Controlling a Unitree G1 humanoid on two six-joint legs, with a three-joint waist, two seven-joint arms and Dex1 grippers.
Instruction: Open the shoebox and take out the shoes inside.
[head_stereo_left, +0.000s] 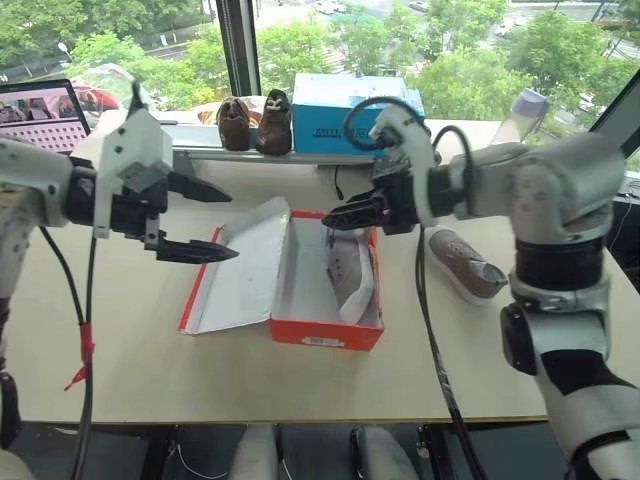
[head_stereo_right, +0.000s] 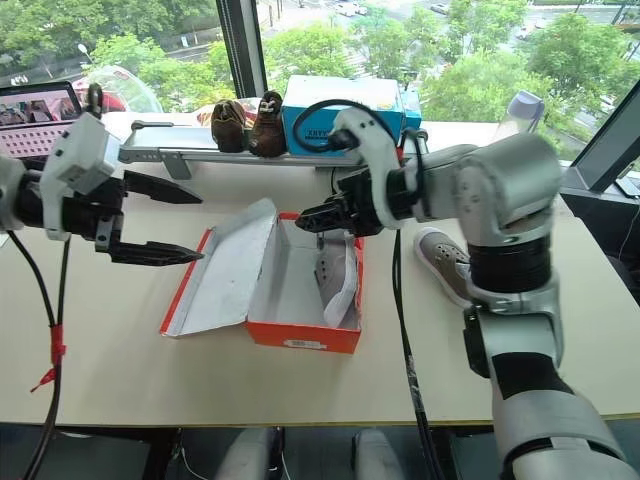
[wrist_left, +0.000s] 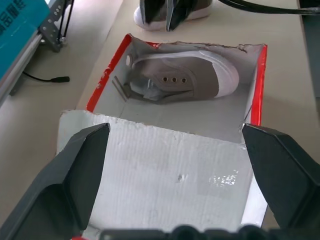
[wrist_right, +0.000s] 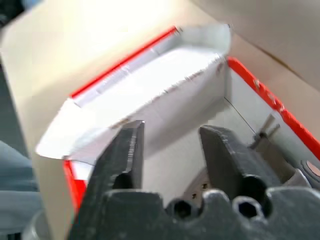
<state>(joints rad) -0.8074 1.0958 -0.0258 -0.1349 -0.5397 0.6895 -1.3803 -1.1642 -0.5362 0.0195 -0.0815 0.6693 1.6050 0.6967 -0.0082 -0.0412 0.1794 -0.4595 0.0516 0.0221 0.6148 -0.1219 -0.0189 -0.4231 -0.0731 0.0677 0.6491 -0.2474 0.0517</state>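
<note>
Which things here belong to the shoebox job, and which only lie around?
For the job:
- shoebox, lid open
- shoe in the box
- shoe on the table

Lying about:
- dark brown shoes
- light-blue box
- laptop

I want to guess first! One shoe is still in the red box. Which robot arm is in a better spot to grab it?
Probably the right. The right gripper hangs open just above the shoe in the shoebox. The left gripper is open too, but off over the lid, farther from it.
</note>
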